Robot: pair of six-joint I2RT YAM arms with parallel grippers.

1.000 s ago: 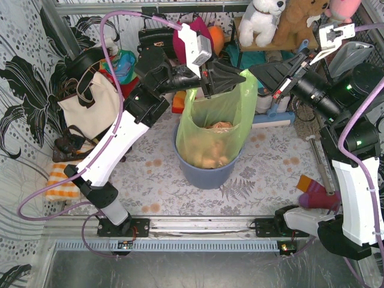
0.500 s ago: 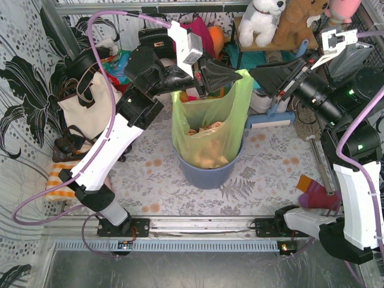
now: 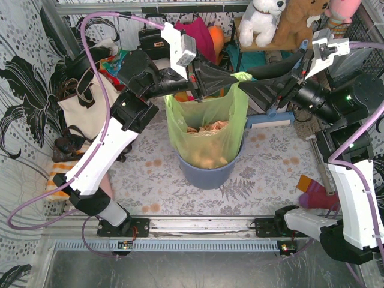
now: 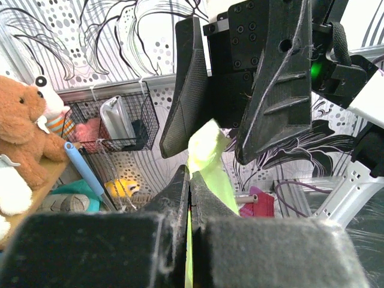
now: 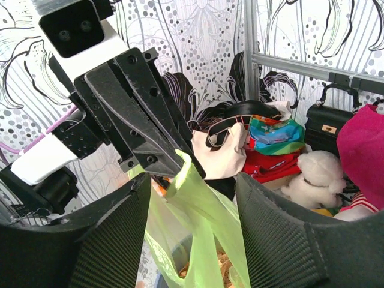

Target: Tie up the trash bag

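The trash bag (image 3: 207, 129) is thin light-green plastic with tan crumpled paper inside, and it stands in a round blue-grey bin (image 3: 207, 175). My left gripper (image 3: 231, 78) is shut on a raised flap of the bag's rim; in the left wrist view a green strip (image 4: 207, 147) runs between the closed tips (image 4: 190, 177). My right gripper (image 3: 245, 86) is open and faces the left one. Its ribbed fingers (image 5: 108, 240) straddle the same green flap (image 5: 201, 210) without pinching it, just below the left gripper's tips (image 5: 171, 167).
A cream tote bag (image 3: 90, 108) and a striped cloth (image 3: 57, 183) lie at the left. Plush toys (image 3: 264, 21) sit on a shelf behind. A red-orange sock (image 3: 315, 195) lies at the right. A black handbag (image 5: 330, 123) stands at the back.
My right gripper has opened and come in leftward around the bag's flap. My left gripper has shut on the flap and moved a little left with it.
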